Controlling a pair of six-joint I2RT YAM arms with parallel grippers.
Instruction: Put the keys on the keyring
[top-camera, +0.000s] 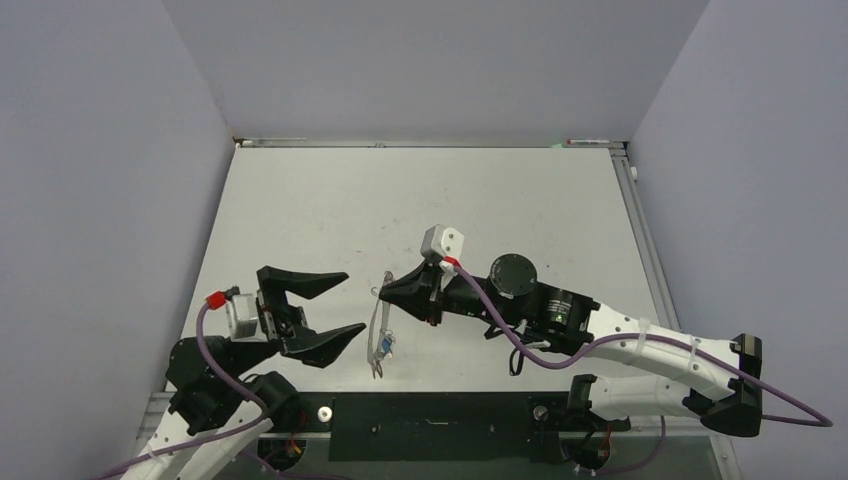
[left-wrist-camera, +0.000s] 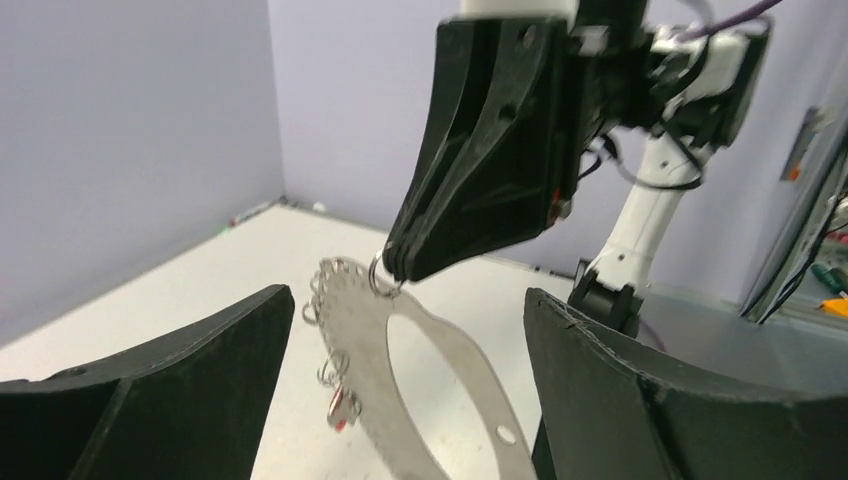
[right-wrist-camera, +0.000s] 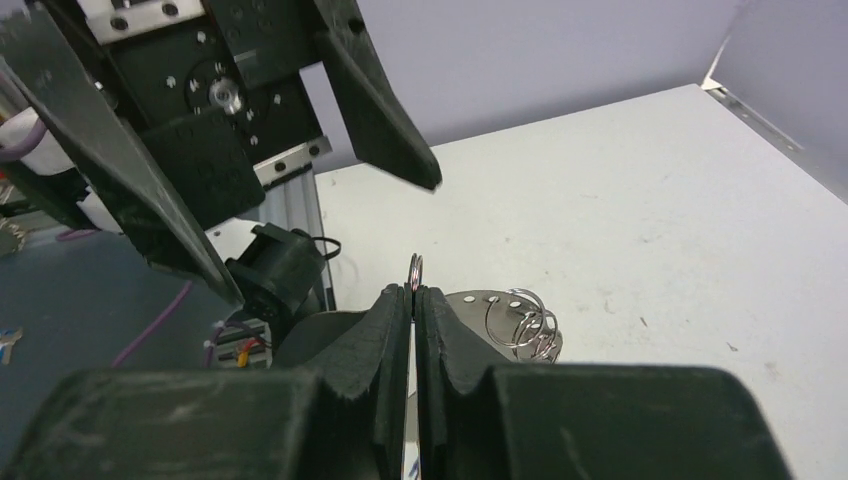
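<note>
The keyring (top-camera: 377, 330) is a large flat silvery ring with holes and small wire rings along its rim. It hangs upright well above the table, edge-on in the top view. My right gripper (top-camera: 380, 293) is shut on a small wire ring at its top rim, which the right wrist view (right-wrist-camera: 415, 270) shows pinched between the fingertips. Red and blue tags (top-camera: 383, 346) hang from the rim. My left gripper (top-camera: 353, 302) is open and empty just left of the keyring, which faces its jaws in the left wrist view (left-wrist-camera: 365, 345). I cannot pick out the keys.
A black baseplate (top-camera: 440, 425) runs along the near table edge between the arm bases. Grey walls close the left, back and right sides. The right arm (top-camera: 560, 310) stretches across the near right part of the table.
</note>
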